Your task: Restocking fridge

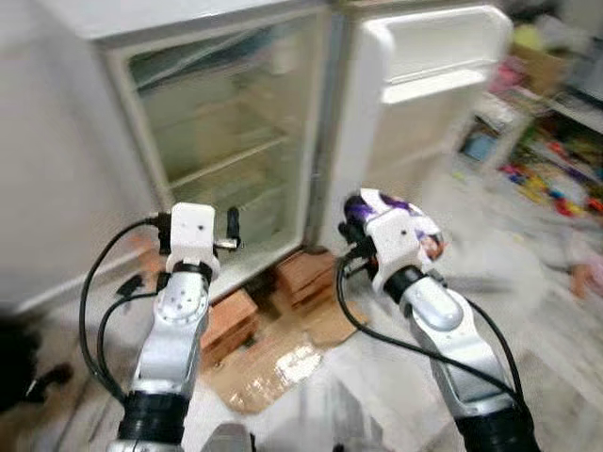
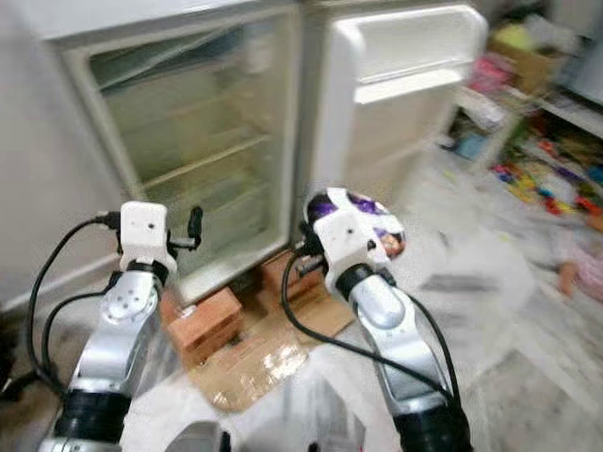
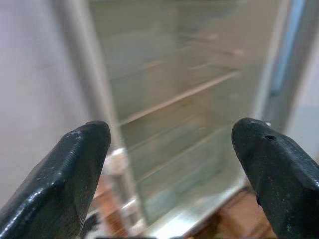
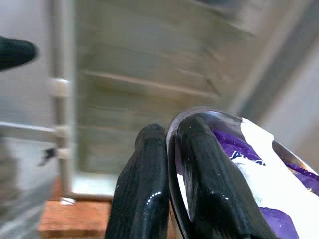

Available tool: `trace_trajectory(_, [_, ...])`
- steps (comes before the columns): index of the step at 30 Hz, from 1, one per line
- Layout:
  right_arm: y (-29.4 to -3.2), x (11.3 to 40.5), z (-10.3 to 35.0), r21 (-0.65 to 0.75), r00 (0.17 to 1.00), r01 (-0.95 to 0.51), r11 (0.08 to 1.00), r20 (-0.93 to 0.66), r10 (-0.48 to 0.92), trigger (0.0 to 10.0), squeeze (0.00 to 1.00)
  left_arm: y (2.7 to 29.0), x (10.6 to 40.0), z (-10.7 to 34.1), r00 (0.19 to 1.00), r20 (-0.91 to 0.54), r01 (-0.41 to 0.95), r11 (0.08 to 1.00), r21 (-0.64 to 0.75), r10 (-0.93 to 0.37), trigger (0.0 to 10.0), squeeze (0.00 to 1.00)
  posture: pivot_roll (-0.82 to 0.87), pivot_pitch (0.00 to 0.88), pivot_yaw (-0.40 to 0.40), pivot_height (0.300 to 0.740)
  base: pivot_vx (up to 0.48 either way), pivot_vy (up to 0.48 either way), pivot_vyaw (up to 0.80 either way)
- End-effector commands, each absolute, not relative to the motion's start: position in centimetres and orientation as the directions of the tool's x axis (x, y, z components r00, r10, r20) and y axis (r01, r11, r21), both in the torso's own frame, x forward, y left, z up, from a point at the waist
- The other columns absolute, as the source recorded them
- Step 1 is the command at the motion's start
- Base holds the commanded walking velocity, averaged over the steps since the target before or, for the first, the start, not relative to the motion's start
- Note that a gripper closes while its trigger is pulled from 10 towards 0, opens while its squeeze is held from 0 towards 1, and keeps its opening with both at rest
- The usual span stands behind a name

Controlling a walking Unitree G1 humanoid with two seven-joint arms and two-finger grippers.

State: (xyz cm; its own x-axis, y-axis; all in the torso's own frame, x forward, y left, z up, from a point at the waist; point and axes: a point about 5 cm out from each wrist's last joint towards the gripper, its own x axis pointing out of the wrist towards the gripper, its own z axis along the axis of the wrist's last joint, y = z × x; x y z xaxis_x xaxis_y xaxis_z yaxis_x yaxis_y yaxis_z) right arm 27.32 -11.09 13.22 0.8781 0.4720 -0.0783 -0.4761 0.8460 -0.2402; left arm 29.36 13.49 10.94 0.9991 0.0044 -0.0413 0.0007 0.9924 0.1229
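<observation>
The white fridge [image 1: 236,141] stands ahead with its door [image 1: 424,104] swung wide to the right, its glass shelves [image 1: 226,155] bare. My right gripper [image 4: 172,144] is raised before the door and shut on the rim of a purple and white snack bag [image 4: 259,184], which also appears as the snack bag [image 1: 391,209] above the wrist. My left gripper [image 3: 172,142] is open, held up facing the fridge's lower shelves [image 3: 174,99] with nothing between its fingers.
The fridge rests on red bricks [image 1: 231,320] with flattened cardboard [image 1: 283,363] on the floor in front. Shelves crowded with colourful items [image 1: 556,160] stand at the right. A dark object [image 1: 24,367] lies at the left on the floor.
</observation>
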Motion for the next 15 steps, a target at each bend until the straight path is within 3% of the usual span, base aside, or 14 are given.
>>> trace_trajectory(1, [-11.6, 27.4, 13.9, -0.281, 0.878, -0.469, 0.837, -0.05, 0.476, 10.0, 0.0, 12.4, 29.3, 10.9, 0.999, -0.052, 0.023, 0.993, 0.116, -0.017, 10.0, 0.0, 0.01, 0.0, -0.044, 0.74, 0.0, -0.465, 0.79])
trace_trajectory(15, [-10.8, 27.1, 13.9, -0.312, 0.836, -0.532, 0.787, -0.047, 0.547, 10.0, 0.0, 13.1, 28.6, 9.5, 0.991, -0.125, -0.038, 0.99, 0.133, 0.055, 10.0, 0.0, 0.01, 0.0, -0.047, 0.74, 0.0, -0.474, 0.8])
